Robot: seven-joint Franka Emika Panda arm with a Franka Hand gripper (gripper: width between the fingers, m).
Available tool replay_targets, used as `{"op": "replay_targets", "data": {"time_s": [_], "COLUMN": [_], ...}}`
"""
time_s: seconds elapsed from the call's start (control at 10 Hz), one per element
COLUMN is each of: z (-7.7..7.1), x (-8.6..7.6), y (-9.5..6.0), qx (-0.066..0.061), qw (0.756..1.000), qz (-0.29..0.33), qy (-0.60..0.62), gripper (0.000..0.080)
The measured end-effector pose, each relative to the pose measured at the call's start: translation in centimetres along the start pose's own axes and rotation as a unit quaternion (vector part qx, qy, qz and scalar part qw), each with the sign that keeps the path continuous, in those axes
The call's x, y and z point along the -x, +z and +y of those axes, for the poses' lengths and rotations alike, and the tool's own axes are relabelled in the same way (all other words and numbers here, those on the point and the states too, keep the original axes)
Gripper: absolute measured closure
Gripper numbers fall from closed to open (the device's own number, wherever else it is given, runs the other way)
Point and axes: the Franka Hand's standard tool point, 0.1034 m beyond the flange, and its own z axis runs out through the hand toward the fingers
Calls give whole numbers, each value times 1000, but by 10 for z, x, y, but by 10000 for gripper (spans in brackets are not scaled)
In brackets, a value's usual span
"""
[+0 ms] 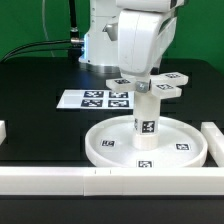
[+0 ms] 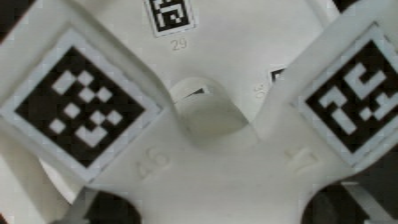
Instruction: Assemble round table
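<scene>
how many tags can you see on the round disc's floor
3 on the round disc: left tag, front tag, right tag, sides as in the exterior view. The leg may hide more behind it.

The arm [image 1: 138, 35] fills the upper centre of the exterior view. It is made of glossy white shells, bulky and rounded at the corners, bright on the face towards the camera and shaded pale grey-blue along the side nearer the frame's left. A second white segment [image 1: 98, 38] shows behind it, upper left of centre, with the same smooth curved casing. Thin black cables [image 1: 45, 44] stretch from the frame's left edge towards that segment. At the lower end, the gripper [image 1: 141, 80] has a white body. Its fingers are too hidden to describe.
</scene>
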Motion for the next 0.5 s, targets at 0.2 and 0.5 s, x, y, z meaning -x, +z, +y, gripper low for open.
{"op": "replay_targets", "data": {"time_s": [0.2, 0.5], "z": [0, 0], "x": [0, 0], "y": [0, 0], "qx": [0, 1], "qw": [1000, 1000], "qz": [0, 0], "qy": [-1, -1], "gripper": [354, 354]}}
